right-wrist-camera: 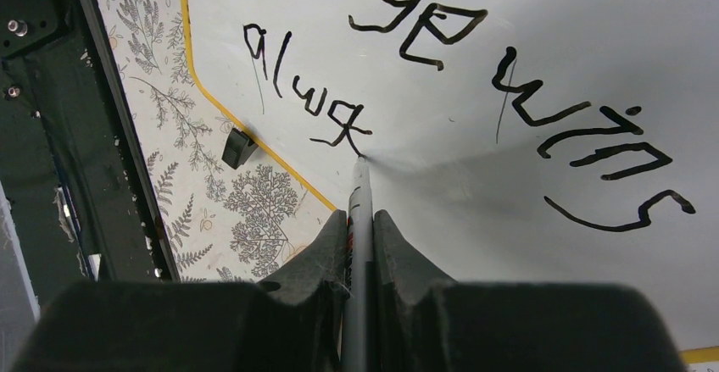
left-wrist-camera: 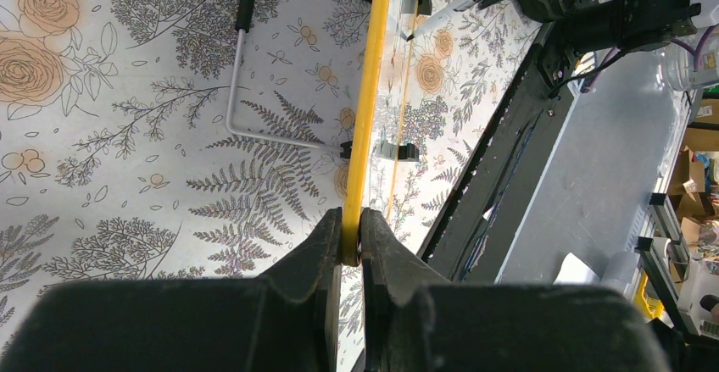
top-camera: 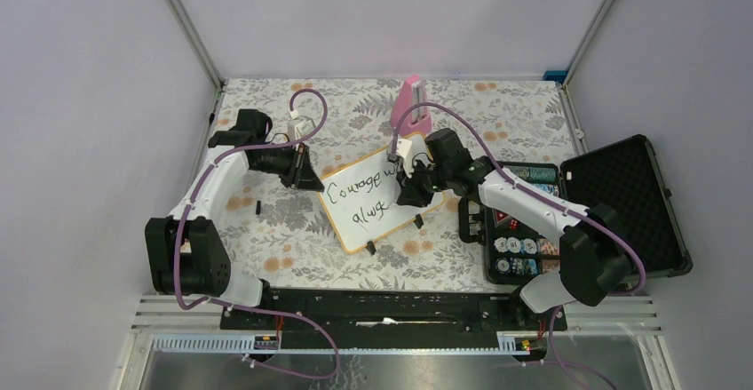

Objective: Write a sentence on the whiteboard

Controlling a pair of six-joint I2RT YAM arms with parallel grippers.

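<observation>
The whiteboard [top-camera: 353,228] stands tilted mid-table on small black feet, its rim yellow-orange. Its sentence [top-camera: 360,186] is black marker in two lines; in the right wrist view the sentence [right-wrist-camera: 441,29] reads "...age wins" above "alwa". My left gripper [top-camera: 306,173] is shut on the board's left edge; the left wrist view shows the left gripper [left-wrist-camera: 351,216] clamping the yellow rim [left-wrist-camera: 370,92]. My right gripper [top-camera: 414,191] is over the board's right half. Seen from its wrist, the right gripper [right-wrist-camera: 360,216] is shut on a grey marker [right-wrist-camera: 359,192], whose tip touches the whiteboard [right-wrist-camera: 509,219] at the last letter.
An open black case [top-camera: 622,196] holding poker chips lies at the right. A pink object [top-camera: 411,104] stands behind the board. A small black piece [top-camera: 257,206] lies left of the board. A bent wire stand [left-wrist-camera: 234,92] is behind the board. A black rail [top-camera: 382,305] runs along the near edge.
</observation>
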